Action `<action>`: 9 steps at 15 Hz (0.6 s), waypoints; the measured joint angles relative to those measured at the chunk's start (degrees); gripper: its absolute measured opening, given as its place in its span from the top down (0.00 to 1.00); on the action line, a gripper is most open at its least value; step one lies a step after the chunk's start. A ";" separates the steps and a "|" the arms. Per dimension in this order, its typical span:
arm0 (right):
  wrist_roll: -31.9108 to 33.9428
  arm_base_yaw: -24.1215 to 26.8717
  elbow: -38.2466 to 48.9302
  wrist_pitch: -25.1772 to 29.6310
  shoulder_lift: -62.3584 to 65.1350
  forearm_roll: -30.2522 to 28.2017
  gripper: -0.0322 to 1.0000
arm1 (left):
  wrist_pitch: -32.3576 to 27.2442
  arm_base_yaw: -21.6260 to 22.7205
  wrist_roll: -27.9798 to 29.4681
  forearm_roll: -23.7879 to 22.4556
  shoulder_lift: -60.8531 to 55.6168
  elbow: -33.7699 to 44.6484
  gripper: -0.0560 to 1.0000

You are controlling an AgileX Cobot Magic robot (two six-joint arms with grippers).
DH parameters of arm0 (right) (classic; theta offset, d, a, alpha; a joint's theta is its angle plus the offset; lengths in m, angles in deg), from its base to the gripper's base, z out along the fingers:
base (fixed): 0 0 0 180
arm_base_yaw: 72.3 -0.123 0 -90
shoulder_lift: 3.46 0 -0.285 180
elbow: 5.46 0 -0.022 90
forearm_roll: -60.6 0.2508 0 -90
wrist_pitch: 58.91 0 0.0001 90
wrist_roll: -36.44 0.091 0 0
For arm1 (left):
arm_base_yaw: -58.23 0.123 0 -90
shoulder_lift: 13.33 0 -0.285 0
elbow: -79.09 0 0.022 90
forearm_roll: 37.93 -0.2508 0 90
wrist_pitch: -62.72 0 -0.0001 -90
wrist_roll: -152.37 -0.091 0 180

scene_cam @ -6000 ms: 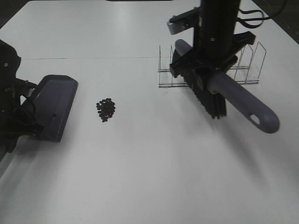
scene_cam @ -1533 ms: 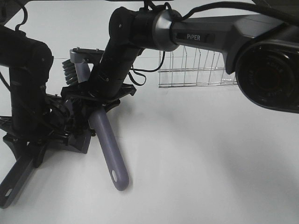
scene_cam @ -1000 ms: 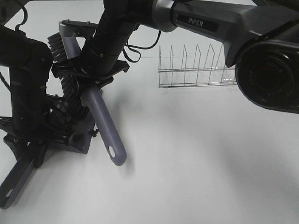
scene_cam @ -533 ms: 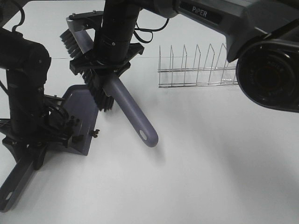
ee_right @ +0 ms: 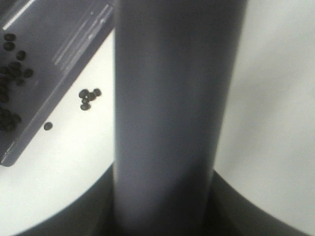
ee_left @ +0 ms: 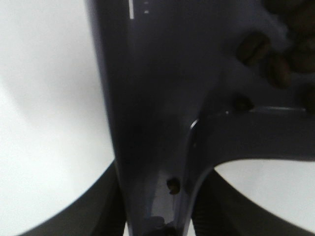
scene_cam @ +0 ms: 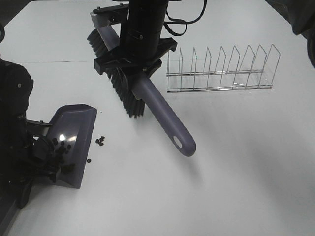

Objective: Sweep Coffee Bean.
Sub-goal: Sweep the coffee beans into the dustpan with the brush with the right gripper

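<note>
A robot lab: two arms over a bare white table (scene_cam: 236, 172).

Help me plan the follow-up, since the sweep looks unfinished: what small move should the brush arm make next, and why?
Probably lower the brush just beyond the stray coffee beans and sweep them into the dustpan. A few beans lie on the table just off the pan's front edge, most sit inside, and the bristles hang apart from them.

Left end effector (ee_left: 160, 209) clamped, right end effector (scene_cam: 134, 61) clamped
</note>
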 joint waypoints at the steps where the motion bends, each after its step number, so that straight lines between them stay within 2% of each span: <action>1: 0.52 0.00 1.20 0.00 0.11 -0.29 0.64 | 0.17 0.00 0.00 0.06 -0.11 0.29 0.65; 4: 3.44 0.00 2.23 0.11 0.11 -1.66 0.64 | -0.11 0.00 -1.43 0.06 0.63 -0.06 0.65; 9: 4.53 -1.20 2.29 0.00 -3.84 -7.16 0.64 | -7.56 0.00 -3.50 1.43 4.81 -4.53 0.65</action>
